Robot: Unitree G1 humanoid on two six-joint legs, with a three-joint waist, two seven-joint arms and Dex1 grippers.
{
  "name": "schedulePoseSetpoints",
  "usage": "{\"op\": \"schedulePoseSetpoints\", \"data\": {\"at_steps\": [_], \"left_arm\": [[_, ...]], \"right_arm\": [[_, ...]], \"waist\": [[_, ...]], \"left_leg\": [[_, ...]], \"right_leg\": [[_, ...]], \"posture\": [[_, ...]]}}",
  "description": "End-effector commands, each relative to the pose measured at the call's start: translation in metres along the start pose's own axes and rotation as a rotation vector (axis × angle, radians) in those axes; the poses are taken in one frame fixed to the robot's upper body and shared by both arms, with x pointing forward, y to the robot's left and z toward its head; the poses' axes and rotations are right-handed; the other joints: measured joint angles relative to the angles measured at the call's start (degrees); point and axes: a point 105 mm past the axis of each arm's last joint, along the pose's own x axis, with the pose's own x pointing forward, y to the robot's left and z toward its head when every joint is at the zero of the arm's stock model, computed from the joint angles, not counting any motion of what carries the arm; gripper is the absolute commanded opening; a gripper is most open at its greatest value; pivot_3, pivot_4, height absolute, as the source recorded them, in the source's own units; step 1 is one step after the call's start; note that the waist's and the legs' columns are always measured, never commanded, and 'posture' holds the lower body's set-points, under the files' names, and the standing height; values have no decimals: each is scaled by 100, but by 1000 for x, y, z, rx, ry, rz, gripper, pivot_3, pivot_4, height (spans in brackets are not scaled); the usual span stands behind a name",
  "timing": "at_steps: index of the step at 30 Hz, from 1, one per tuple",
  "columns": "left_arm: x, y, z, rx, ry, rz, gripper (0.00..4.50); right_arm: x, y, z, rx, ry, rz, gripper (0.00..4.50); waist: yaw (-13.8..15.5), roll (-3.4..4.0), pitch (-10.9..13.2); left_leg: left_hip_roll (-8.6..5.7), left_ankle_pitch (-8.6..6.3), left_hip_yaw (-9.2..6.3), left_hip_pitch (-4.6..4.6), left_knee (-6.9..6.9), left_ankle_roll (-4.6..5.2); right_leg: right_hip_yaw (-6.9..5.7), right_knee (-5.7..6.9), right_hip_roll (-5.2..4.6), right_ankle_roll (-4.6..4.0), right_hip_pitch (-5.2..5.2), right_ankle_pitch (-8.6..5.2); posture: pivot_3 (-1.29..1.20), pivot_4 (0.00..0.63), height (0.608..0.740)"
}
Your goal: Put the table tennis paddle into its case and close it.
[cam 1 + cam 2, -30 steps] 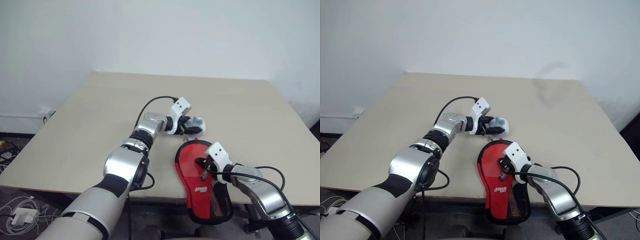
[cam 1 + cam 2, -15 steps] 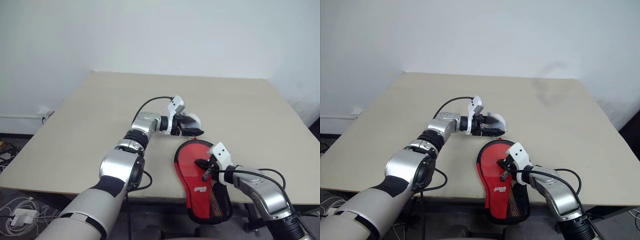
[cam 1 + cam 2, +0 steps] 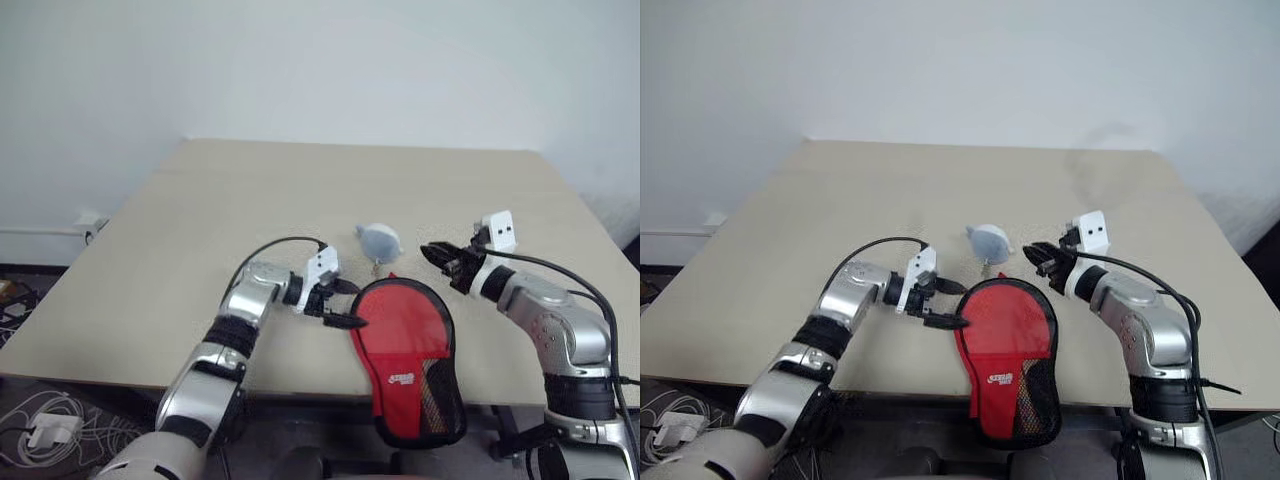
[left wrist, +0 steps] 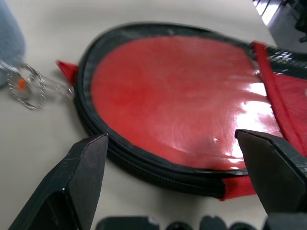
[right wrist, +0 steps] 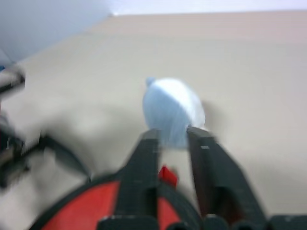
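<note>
As it lies at the table's [image 3: 200,220] near edge, the case [image 3: 405,350] appears zipped around, handle end overhanging; the table tennis paddle cannot be seen, presumably inside. Left gripper [image 3: 338,304]: fingers spread wide, level with the case's left rim, gripping nothing. Right gripper [image 3: 441,258]: raised beyond the case, fingers slightly parted, empty. Pale blue-grey pom charm [image 3: 379,240]: on a key ring at the case's far tip, resting on the table. Recommended handling: check the zip's end is fully seated before leaving it.
</note>
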Motion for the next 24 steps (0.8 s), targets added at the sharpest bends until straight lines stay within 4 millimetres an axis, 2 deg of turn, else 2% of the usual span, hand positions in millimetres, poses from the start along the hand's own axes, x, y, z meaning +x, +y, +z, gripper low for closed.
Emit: {"op": "schedulePoseSetpoints", "data": {"at_steps": [1, 5, 9, 13, 20, 24], "left_arm": [[22, -9, 27, 61, -63, 24, 4500], [34, -15, 33, 57, -85, 59, 4500], [43, -17, 39, 47, -96, 87, 4500], [48, -23, 32, 78, -49, 90, 4500], [49, -29, 16, 136, 62, 94, 4500], [48, -27, 10, 138, 106, 115, 4500]], "right_arm": [[20, 3, 16, -61, -19, 20, 2352], [43, -4, 15, -66, 12, -13, 3760], [69, -6, 9, -43, 48, -41, 3760], [88, 2, 0, -38, 93, -23, 4479], [109, 9, -2, -26, 110, -8, 4479], [115, 5, -7, -11, 141, -37, 4479]], "waist": [[-22, 6, -2], [-38, 9, -3], [-146, 12, -4], [-187, 18, -4], [-282, 34, -6], [-325, 47, -8]], "left_leg": [[-1, 0, 6, 0, 1, 0], [-5, 0, 14, 3, 0, 0], [-1, 4, 12, 4, -8, -7], [-1, 4, 10, 3, -13, -7], [-3, 7, 7, 3, -19, -12], [-3, 7, 5, 4, -24, -12]], "right_leg": [[4, -1, 0, 0, -2, 0], [9, -2, -6, 0, -4, 0], [8, 1, -3, 0, -10, 1], [9, 0, -4, -1, -14, 1], [7, 0, -6, -1, -16, 1], [7, -1, -6, -1, -17, 1]], "posture": [[0, 0, 716], [0, 0, 716], [0, 0, 716], [0, 0, 716], [0, 0, 716], [0, 0, 716]]}}
